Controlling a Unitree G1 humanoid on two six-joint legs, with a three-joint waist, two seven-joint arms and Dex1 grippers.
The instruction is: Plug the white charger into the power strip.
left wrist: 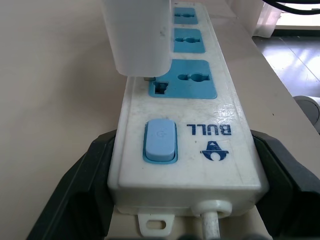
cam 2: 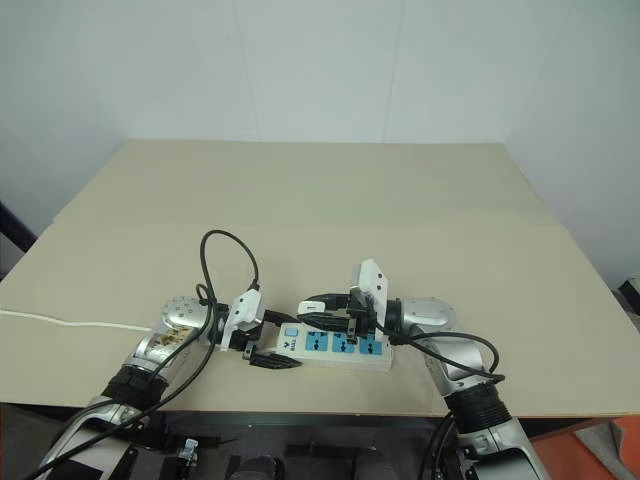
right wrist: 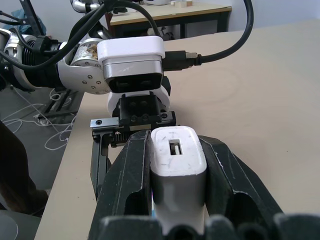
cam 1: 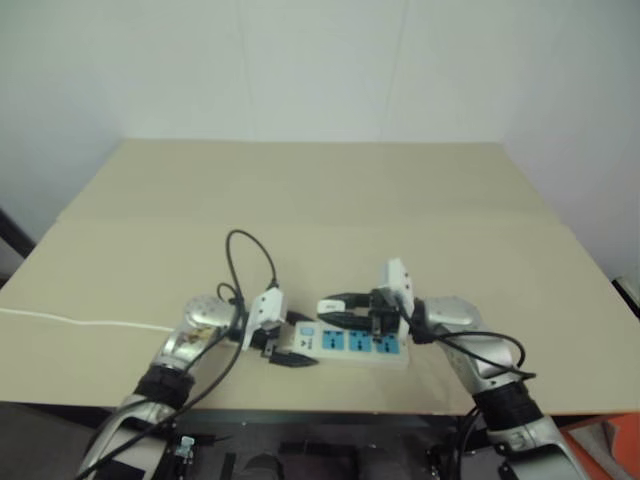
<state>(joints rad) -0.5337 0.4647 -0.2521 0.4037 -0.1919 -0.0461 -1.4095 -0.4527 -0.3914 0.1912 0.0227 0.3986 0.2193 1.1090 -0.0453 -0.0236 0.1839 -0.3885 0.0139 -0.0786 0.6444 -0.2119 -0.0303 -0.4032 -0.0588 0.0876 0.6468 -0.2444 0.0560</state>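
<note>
R fingers [right wrist: 130, 180] clamp white charger [right wrist: 177, 165]; L gripper [left wrist: 185, 165] fingers straddle power strip [left wrist: 200, 145] switch end. Prongs just over nearest socket's 9 o'clock side, not seated; push-in left.

beige table [cam 1: 300, 200] bears the power strip [cam 1: 355, 345] near its front edge.
</note>
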